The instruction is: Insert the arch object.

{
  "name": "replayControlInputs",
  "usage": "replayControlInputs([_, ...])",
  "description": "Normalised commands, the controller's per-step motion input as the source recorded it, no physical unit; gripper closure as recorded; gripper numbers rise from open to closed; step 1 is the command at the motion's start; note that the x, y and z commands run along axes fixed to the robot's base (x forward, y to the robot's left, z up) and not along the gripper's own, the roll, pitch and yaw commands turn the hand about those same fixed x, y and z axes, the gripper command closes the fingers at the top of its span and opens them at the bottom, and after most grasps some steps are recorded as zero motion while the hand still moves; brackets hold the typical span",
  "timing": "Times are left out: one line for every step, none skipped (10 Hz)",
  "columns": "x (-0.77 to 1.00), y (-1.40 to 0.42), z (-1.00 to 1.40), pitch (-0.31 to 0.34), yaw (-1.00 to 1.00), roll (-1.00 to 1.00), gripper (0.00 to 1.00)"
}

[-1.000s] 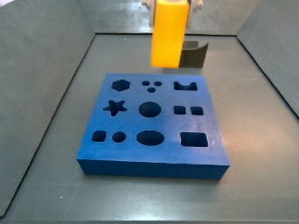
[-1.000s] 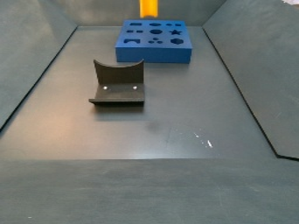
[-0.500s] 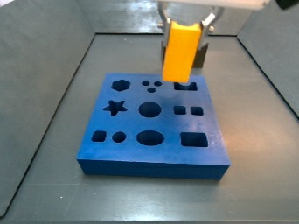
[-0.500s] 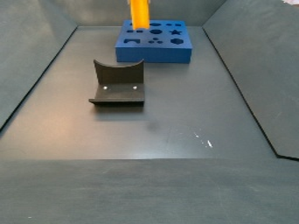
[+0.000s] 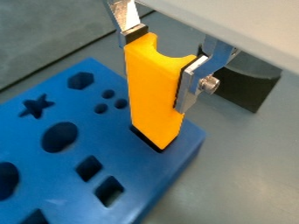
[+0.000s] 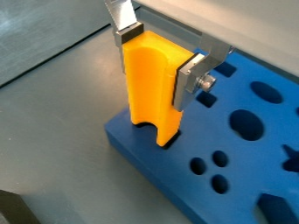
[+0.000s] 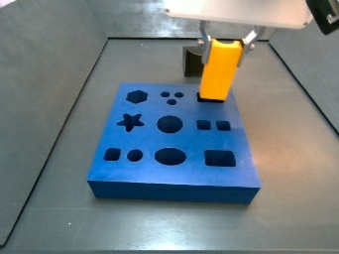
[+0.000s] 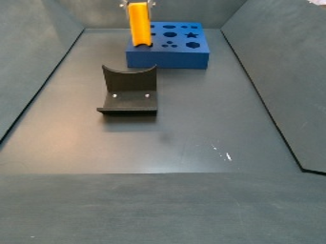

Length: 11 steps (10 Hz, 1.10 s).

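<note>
My gripper [image 7: 228,38] is shut on a tall orange bar [image 7: 219,69] with a rounded U-shaped channel down one face; this is the arch piece. It stands upright, and its lower end is just above the arch-shaped hole at the back right corner of the blue board [image 7: 159,149]. Both wrist views show the silver fingers clamping the bar's upper part [image 5: 158,87] [image 6: 152,83], with the gripper [image 5: 163,63] [image 6: 159,59] over the board's corner [image 5: 158,162] [image 6: 140,153]. In a side view the bar [image 8: 137,24] stands at the board's [image 8: 178,57] near left corner.
The dark fixture [image 8: 128,91] stands on the grey floor apart from the board; it also shows behind the bar [image 7: 195,60] and in a wrist view [image 5: 251,83]. The board has several other shaped holes. Grey walls ring the floor.
The gripper has carried the orange bar from high above the board down and to the right. The bar's lower end is now just above the arch-shaped hole.
</note>
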Motion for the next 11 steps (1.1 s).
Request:
replayControlInputs([0.11, 0.00, -0.20, -0.007, 0.00, 0.00, 1.00])
replayControlInputs([0.00, -0.01, -0.13, -0.041, 0.00, 0.00, 1.00])
replayControlInputs([-0.05, -0.06, -0.07, -0.054, 0.00, 0.00, 1.00])
replayControlInputs([-0.23, -0.05, -0.03, -0.111, 0.00, 0.00, 1.00])
replayControlInputs([-0.28, -0.05, -0.01, -0.127, 0.01, 0.00, 1.00])
replayControlInputs([-0.18, 0.00, -0.10, -0.096, 0.13, 0.03, 1.00])
replayControlInputs([-0.17, 0.00, -0.17, -0.100, 0.19, 0.09, 1.00])
replayControlInputs([-0.02, 0.00, -0.19, -0.069, 0.16, 0.05, 1.00])
replayControlInputs([0.03, 0.00, -0.28, -0.046, 0.15, 0.00, 1.00])
replayControlInputs([0.06, 0.00, -0.37, -0.083, 0.12, 0.00, 1.00])
replayControlInputs([0.03, 0.00, -0.40, -0.111, 0.15, 0.00, 1.00])
